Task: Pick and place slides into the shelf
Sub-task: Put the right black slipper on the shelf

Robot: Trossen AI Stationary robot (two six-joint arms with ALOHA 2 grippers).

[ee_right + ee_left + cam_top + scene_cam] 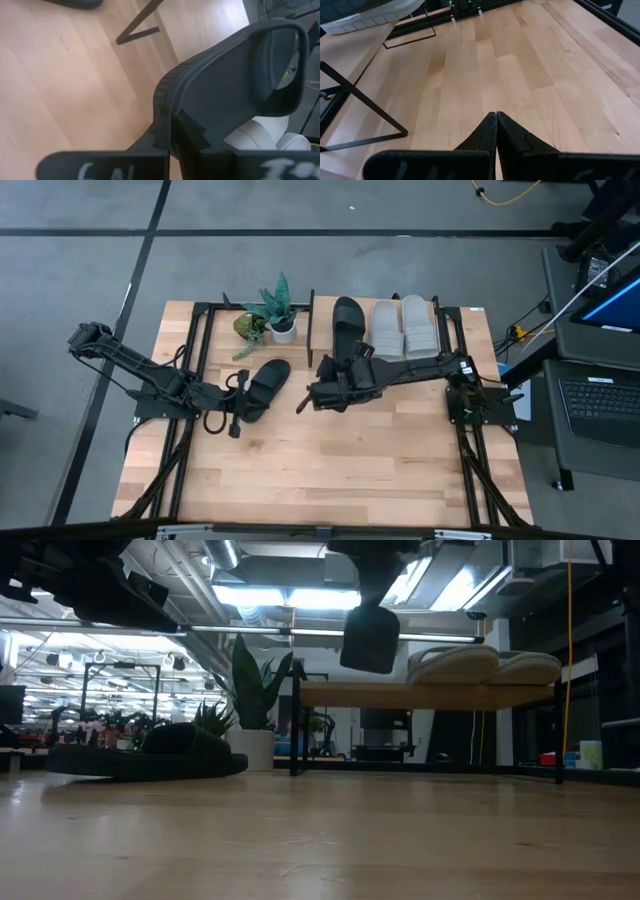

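Note:
One black slide [348,320] is in my right gripper [175,132], above the left part of the shelf [322,320]; in the low view it hangs [370,637] over the shelf's top board [450,693]. Two light grey slides [402,328] lie side by side, soles down, on the board's right part. The other black slide [265,387] rests flat on the table to the left of the shelf. My left gripper [496,122] is shut and empty, raised over the table beside that slide [150,755]. My right gripper pinches the black slide by the edge of its sole [167,95] at its near end, between the two fingers. The fingers reach toward the table's far side. The slide is lifted clear of the board, its strap arch [277,45] ahead of the fingers.
A potted plant [272,315] stands on the table left of the shelf. The shelf's thin black leg [140,25] runs down to the table near the held slide. Black rails [190,380] run along both table sides. Bare wood lies toward the near edge [330,470].

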